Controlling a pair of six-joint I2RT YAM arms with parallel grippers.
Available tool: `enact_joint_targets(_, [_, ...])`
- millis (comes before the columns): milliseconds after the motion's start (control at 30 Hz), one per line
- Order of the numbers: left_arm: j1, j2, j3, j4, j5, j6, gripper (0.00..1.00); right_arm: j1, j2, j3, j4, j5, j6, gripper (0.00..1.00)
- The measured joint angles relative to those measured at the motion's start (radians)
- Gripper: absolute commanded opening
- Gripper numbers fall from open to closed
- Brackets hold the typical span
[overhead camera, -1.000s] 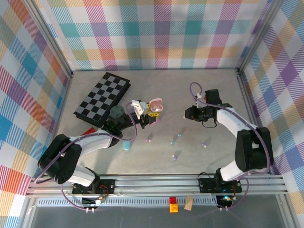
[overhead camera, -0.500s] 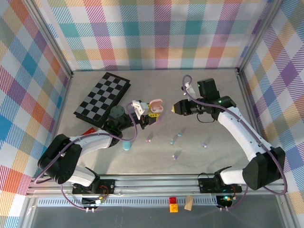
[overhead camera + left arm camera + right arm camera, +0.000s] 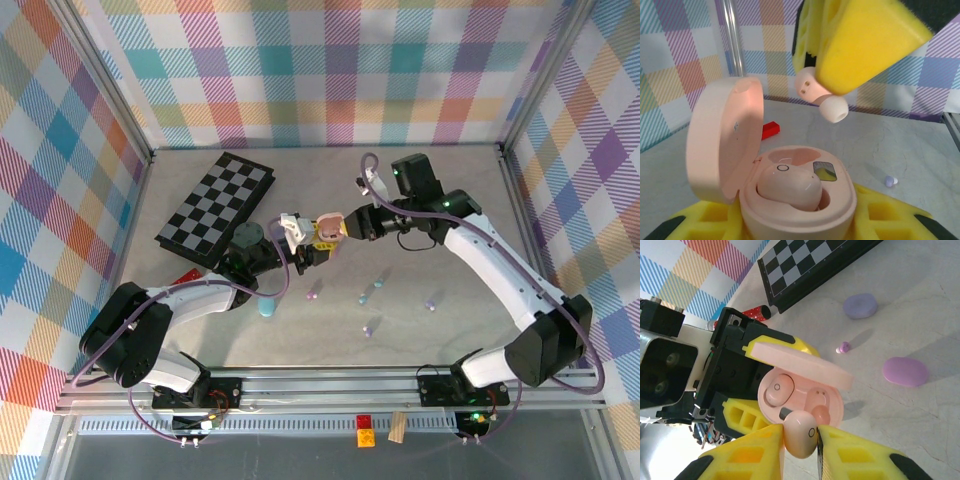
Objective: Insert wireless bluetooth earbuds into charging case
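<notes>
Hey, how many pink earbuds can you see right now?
2. One pink earbud sits in the open pink case; the other earbud is pinched in the right gripper just above it. More could be hidden.

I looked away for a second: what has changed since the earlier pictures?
The right pincer, shut on a pink bud, swung left to just above the open pink case. Nothing was visibly grasped or released. Unchanged: the left pincer holds the case, a second bud seated in it; the loose buds lie where they were.
</notes>
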Motion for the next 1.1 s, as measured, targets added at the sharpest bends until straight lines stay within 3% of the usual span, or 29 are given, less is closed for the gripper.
enact_joint_targets(1100, [0.000, 0.000, 0.000, -0.005, 0.016, -0.001, 0.27, 0.019, 0.072, 0.021, -0.029, 0.042, -0.060, 0.23])
